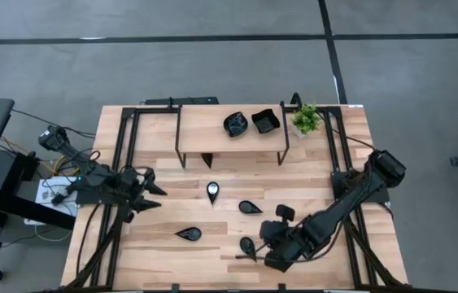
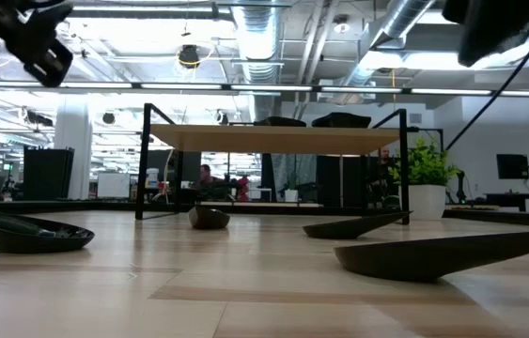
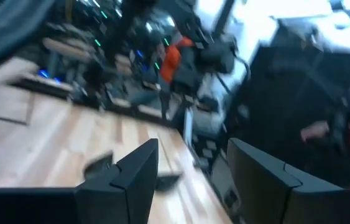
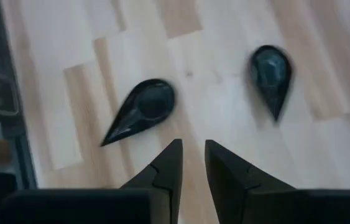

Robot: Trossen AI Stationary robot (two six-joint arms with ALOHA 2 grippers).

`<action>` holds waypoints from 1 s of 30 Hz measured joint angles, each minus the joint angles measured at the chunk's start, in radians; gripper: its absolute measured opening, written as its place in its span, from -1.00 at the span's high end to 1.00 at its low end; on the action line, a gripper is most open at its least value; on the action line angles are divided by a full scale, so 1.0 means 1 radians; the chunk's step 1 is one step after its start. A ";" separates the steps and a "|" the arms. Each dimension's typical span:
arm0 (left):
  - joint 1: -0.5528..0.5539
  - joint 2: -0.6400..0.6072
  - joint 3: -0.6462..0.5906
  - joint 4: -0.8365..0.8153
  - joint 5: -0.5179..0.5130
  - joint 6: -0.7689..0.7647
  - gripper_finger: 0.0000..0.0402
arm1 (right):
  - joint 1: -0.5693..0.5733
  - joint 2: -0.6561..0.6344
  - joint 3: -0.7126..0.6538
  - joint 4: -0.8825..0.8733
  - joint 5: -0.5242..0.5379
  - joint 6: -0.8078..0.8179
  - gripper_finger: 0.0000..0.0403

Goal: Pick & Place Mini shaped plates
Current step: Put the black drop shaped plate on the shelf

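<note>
Your right claw (image 4: 190, 163) hovered, fingers narrowly parted and empty, near the worktop's (image 1: 163, 252) front edge, just short of a glossy black teardrop dish (image 4: 142, 108) lying flat. Your left claw (image 1: 154, 194), spread and empty, waited by the left edge.

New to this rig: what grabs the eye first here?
Five black teardrop plates lie scattered on the bare wooden table, while two more black dishes sit on a raised shelf at the far side, with a small potted plant beside it. The right claw hangs empty, narrowly parted, above one teardrop plate near the front edge; the left claw waits open at the left.
</note>
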 joint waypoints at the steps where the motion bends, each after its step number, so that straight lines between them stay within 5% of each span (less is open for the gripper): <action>1: 0.000 0.003 0.000 0.030 -0.025 -0.001 0.03 | -0.009 -0.013 0.000 -0.007 0.000 0.000 0.68; 10: 0.023 0.089 0.004 0.247 -0.118 0.053 0.03 | -0.084 -0.105 0.000 -0.117 0.028 -0.052 0.68; 17: 0.093 0.301 0.024 0.251 -0.119 -0.030 0.03 | -0.165 -0.103 -0.059 -0.130 0.029 -0.191 0.68; 22: 0.129 0.457 0.117 0.253 -0.079 0.016 0.03 | -0.191 -0.122 -0.185 -0.125 0.018 -0.146 0.68; 30: 0.162 0.622 0.202 0.251 -0.029 0.075 0.03 | -0.170 -0.222 -0.303 0.233 0.003 -0.165 0.68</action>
